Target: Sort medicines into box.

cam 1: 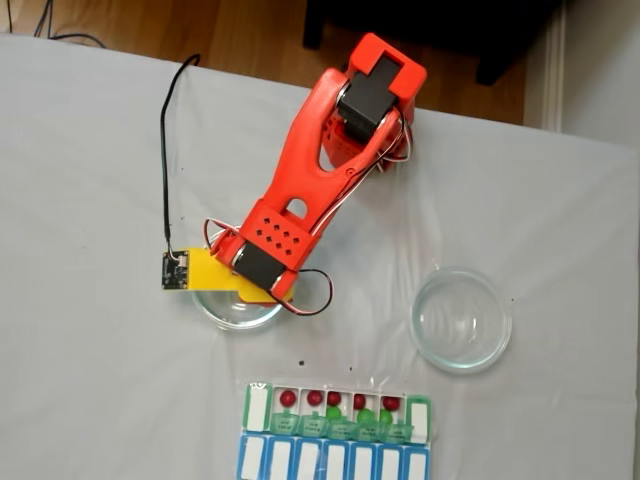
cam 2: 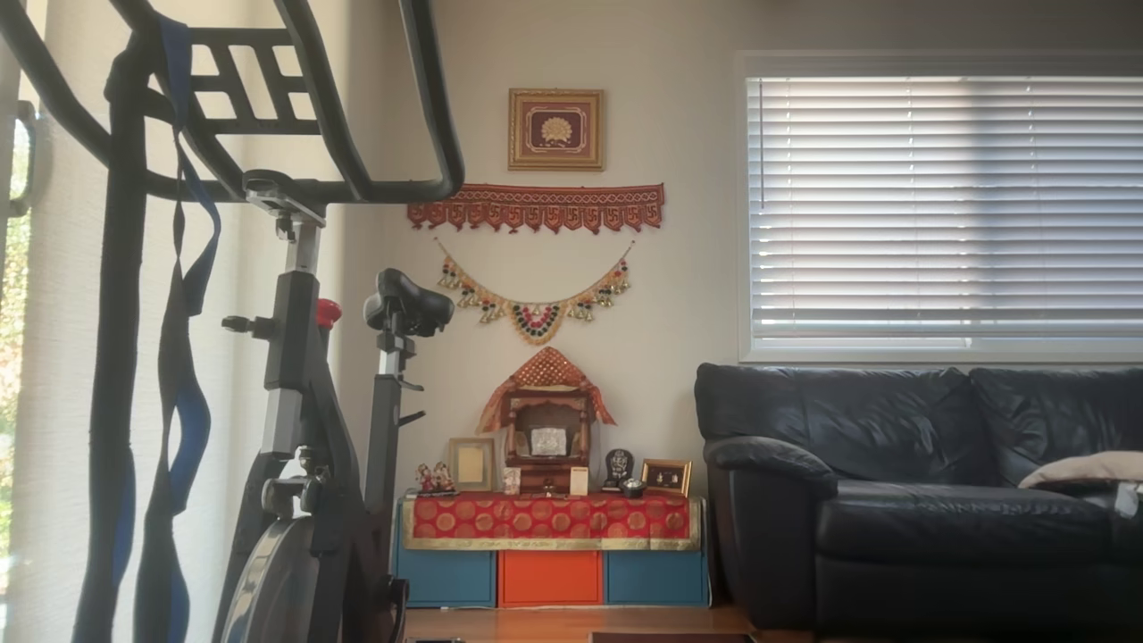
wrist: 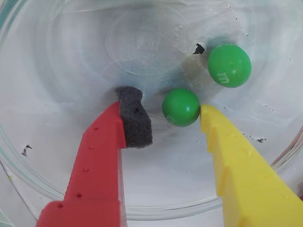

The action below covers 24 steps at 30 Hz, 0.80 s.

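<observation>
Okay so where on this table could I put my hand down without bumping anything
In the fixed view, the white tablecloth is bare along the whole left side, left of the black cable, and in the right corner beyond the empty round clear glass dish. It is crowded at bottom centre: the green-lidded white pill organiser and the orange arm over the other glass dish.

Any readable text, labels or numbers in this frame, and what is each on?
Nothing reads cleanly.
Farther green ball: pale printed mark, blurred, unreadable.
Glass dish base: embossed characters, too faint to read.
Pill organiser lids: any day labels too small in the fixed view.
Framed pieces in the other view: no legible lettering.
</observation>
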Motion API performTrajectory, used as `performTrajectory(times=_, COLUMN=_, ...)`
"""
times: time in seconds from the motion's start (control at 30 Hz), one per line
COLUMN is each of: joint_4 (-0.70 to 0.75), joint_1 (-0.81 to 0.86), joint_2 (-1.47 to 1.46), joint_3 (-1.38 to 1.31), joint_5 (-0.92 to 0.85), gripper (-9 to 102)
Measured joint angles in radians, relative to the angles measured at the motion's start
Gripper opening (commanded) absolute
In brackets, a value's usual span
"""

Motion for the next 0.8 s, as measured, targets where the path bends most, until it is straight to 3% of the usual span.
performTrajectory(times=0.8, joint_4=-0.051, joint_1=0.0, joint_2=0.023, joint_3=0.055, joint_5=-0.014, gripper=1)
